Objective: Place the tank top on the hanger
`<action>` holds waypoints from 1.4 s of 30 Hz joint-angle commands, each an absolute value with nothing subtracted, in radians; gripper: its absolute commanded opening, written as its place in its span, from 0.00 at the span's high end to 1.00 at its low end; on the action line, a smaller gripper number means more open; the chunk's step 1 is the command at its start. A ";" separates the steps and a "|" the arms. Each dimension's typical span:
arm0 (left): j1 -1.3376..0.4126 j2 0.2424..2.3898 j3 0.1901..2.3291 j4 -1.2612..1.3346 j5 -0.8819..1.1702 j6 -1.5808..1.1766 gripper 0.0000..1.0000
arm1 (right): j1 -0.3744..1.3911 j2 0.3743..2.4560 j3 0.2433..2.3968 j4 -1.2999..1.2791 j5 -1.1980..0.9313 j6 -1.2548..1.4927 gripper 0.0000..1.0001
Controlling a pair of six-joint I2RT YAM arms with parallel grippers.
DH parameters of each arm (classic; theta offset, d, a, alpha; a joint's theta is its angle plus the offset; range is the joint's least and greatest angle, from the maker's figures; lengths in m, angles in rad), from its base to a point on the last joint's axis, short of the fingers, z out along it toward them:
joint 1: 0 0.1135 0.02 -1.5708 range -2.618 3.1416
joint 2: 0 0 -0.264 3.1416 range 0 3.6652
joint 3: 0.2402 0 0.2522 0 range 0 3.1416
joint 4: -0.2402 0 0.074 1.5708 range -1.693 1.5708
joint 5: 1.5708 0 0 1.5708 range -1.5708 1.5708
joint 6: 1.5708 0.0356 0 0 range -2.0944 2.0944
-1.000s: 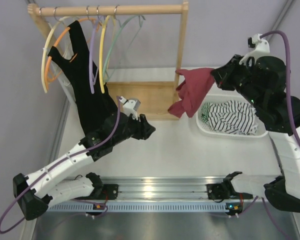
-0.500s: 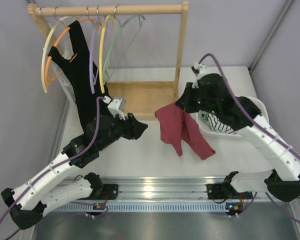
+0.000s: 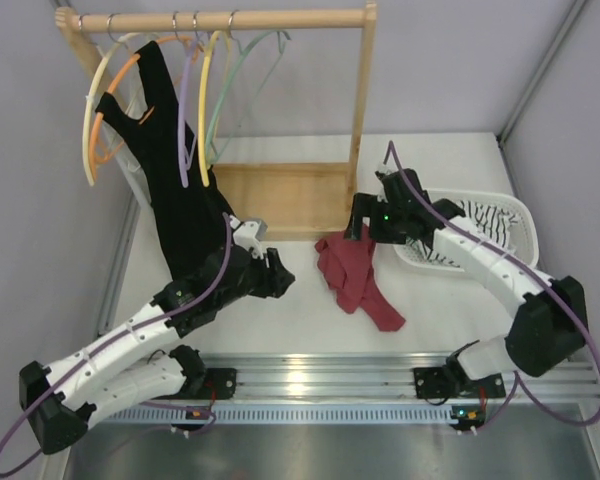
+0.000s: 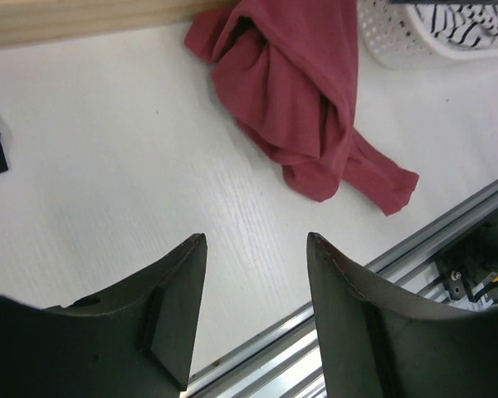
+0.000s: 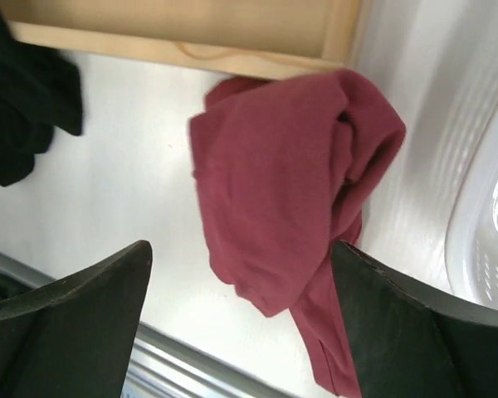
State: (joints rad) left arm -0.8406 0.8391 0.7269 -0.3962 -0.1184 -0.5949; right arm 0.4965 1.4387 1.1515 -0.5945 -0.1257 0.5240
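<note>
The dark red tank top (image 3: 355,280) lies crumpled on the white table in front of the wooden rack base, held by nothing. It also shows in the left wrist view (image 4: 299,99) and the right wrist view (image 5: 274,182). My right gripper (image 3: 358,218) hovers just above its far end, jaws wide open (image 5: 241,246) with the cloth below them. To the left of the tank top, my left gripper (image 3: 283,272) stands open and empty over bare table (image 4: 257,240). The lavender hanger (image 3: 185,110) hangs on the wooden rail (image 3: 220,20) at the back left.
A long black garment (image 3: 175,180) hangs on an orange hanger beside yellow (image 3: 205,100) and pale green (image 3: 235,90) hangers. The rack's post (image 3: 360,110) and base (image 3: 280,195) stand behind the tank top. A white basket (image 3: 510,215) with striped cloth (image 3: 475,212) sits right.
My right gripper carried the tank top from above the basket down to the table, then opened and let it go. The left arm shifted slightly.
</note>
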 commanded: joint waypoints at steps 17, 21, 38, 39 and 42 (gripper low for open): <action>-0.848 1.039 0.647 -0.132 0.103 -0.635 0.45 | 0.745 0.934 0.615 -0.692 0.215 0.684 0.28; -0.850 1.032 0.638 -0.130 0.106 -0.643 0.45 | 0.758 0.951 0.586 -0.712 0.207 0.707 0.24; -0.850 0.986 0.627 -0.155 0.109 -0.640 0.46 | 0.801 1.022 0.676 -0.725 0.233 0.744 0.96; -0.850 0.982 0.624 -0.152 0.110 -0.640 0.46 | 0.804 1.011 0.784 -0.754 0.247 0.735 1.00; -0.851 0.963 0.614 -0.129 0.123 -0.641 0.46 | 0.816 0.980 1.033 -0.854 0.247 0.690 1.00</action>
State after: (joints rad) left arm -0.8463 0.9970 0.6178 -0.1852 0.0982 -0.6346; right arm 0.7895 1.0451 0.7708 -0.7853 0.2100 0.7338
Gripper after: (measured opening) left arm 0.545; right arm 0.023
